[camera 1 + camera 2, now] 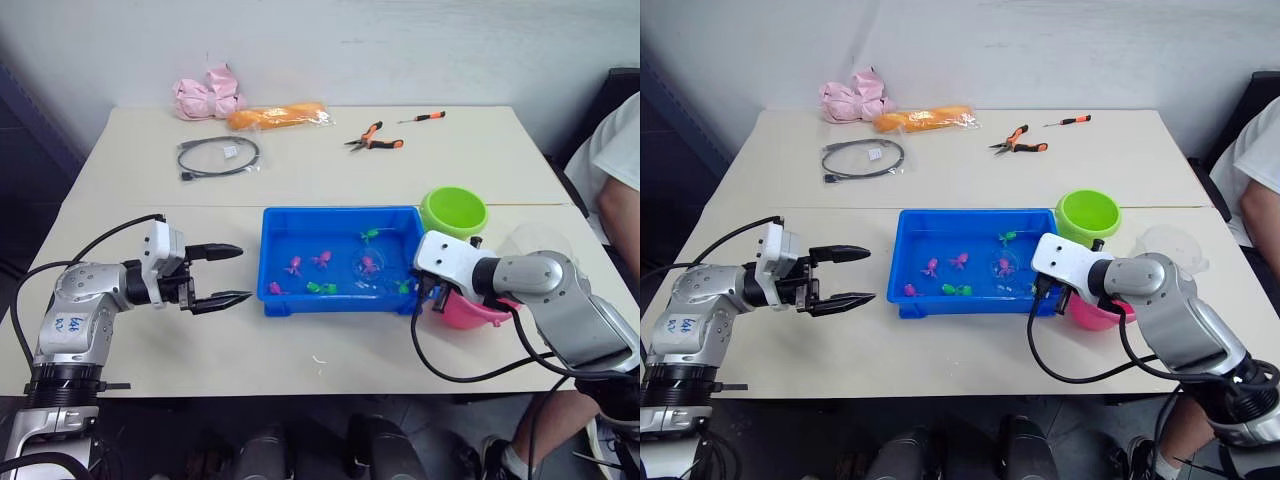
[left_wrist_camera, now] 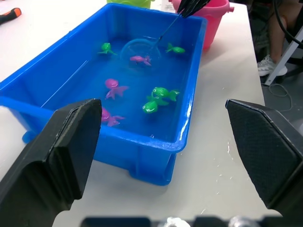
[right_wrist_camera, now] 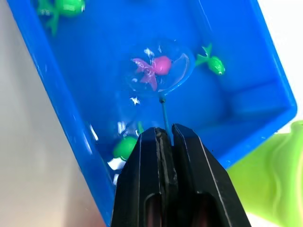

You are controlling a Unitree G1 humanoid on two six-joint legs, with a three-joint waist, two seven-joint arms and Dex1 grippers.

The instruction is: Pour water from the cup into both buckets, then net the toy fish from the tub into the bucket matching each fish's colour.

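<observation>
- Black fingers of the left gripper [image 1: 228, 274] stand spread wide apart with nothing between them, at the lower left of the left eye view, pointing toward the left end of the tub
- Cream table [image 1: 150, 180] carries, along its far edge from left to right, a pink cloth bundle [image 1: 206, 95], an orange packet [image 1: 278, 117], orange-handled pliers [image 1: 374, 139] and a small screwdriver [image 1: 424, 117]; a coiled black cable [image 1: 218, 156] lies nearer, in the upper left
- Bright blue tub [image 1: 280, 302] sits in the middle of the frame, holding water and the toy fish; pink ones [image 1: 293, 265] lie toward its left and centre, green ones [image 1: 320, 288] along the near side and one by the far wall
- Blue-rimmed net [image 3: 158, 70] rests in the water toward the right half of the tub, with a pink fish [image 3: 154, 67] inside the hoop; a green fish [image 3: 214, 64] floats just beside the hoop
- Thin dark handle of the net runs from the hoop up into the right gripper [image 3: 165, 137], whose fingers are pinched together on it above the tub's right end
- Lime green bucket [image 1: 453, 211] stands just beyond the tub's far right corner
- Pink bucket [image 1: 466, 311] sits near the tub's right end, mostly hidden behind the right arm
- Clear cup [image 1: 537, 239] stands to the right of the green bucket
- Person's arm in a white sleeve [image 1: 620, 150] shows at the right edge
</observation>
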